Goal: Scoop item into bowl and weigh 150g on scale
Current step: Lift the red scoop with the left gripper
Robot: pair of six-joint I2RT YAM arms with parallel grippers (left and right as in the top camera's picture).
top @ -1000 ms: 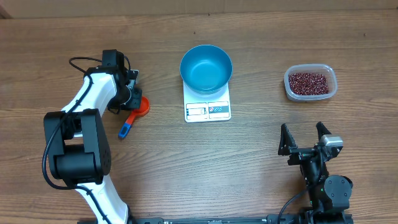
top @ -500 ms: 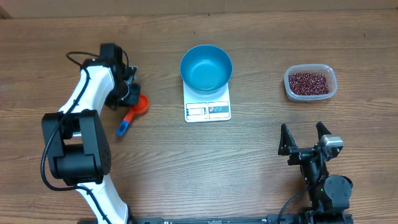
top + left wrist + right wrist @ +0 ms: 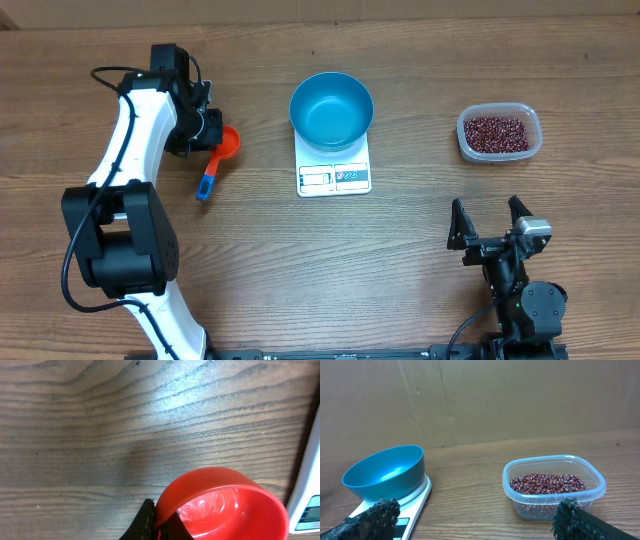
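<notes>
Shifted toward the table's far edge: left gripper [image 3: 208, 141], arm stretched, fingers clamped on one red scoop [image 3: 228, 142]. One blue bowl [image 3: 331, 108] atop one scale [image 3: 334, 177], mid-table. One tub [image 3: 500, 155] of beans [image 3: 496, 131], right side. Near front edge, right gripper [image 3: 489, 221] level, fingers wide.

Bare tabletop [image 3: 420, 150] lay open between the scale [image 3: 334, 177] and the tub [image 3: 499, 134] at the right. The bowl [image 3: 331, 110] atop the scale blocked any low pass there; the scoop [image 3: 228, 142] was near on its left.
</notes>
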